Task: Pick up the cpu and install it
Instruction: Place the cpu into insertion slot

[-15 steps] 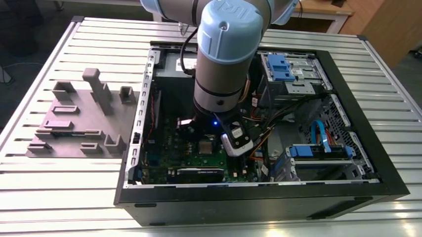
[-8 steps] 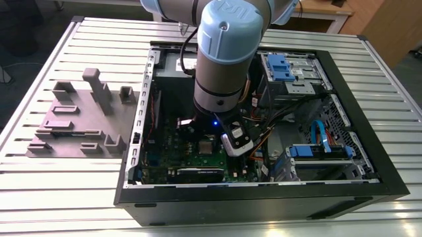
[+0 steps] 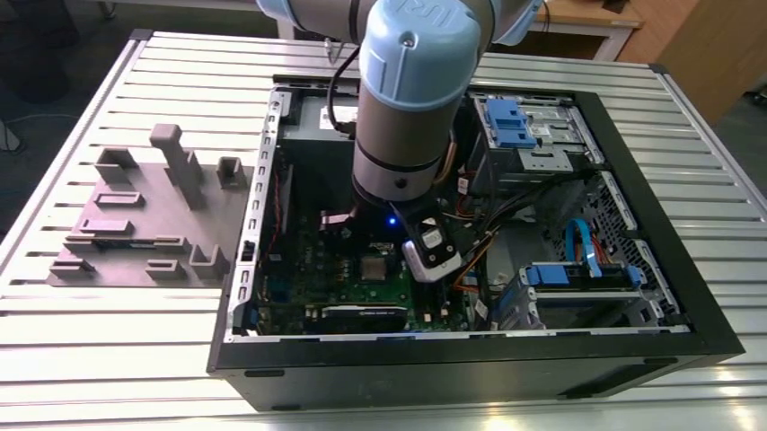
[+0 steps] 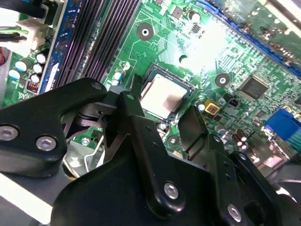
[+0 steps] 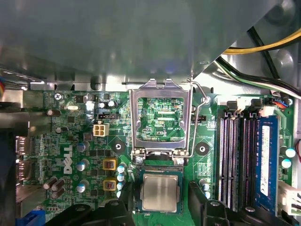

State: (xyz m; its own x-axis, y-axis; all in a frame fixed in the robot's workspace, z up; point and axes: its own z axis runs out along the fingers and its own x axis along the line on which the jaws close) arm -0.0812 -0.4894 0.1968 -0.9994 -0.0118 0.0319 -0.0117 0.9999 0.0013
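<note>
Setup: a grey-and-blue jointed robot arm (image 3: 414, 108) is reaching down into an open black computer case (image 3: 480, 368), which is lying on a slatted grey metal table (image 3: 96, 359).
Tool: the black two-finger gripper (image 4: 162, 107) is hovering low over the green motherboard (image 4: 164, 42).
Tool state: its fingers (image 5: 200, 200) are standing apart, one on each side of the socket and wider than the chip between them. They are not clamping anything.
Task thing: the cpu (image 5: 160, 193), a small flat square chip with a silvery metal top and a thin pale rim, is lying flat in its socket on the motherboard, directly between the fingertips in both wrist views.
Contact: I cannot tell whether either finger is touching the socket edge.
Socket frame: the hinged silver metal load frame (image 5: 160, 87) is standing swung open, just beside the cpu and not covering it. Its thin wire lever (image 5: 200, 122) is also lifted.
Neighbours: long black memory slots (image 5: 228, 155) are running along one side of the socket.
Table: a grey moulded fixture block (image 3: 138, 224) with upright pegs is sitting beside the case, on the exterior view's left.
</note>
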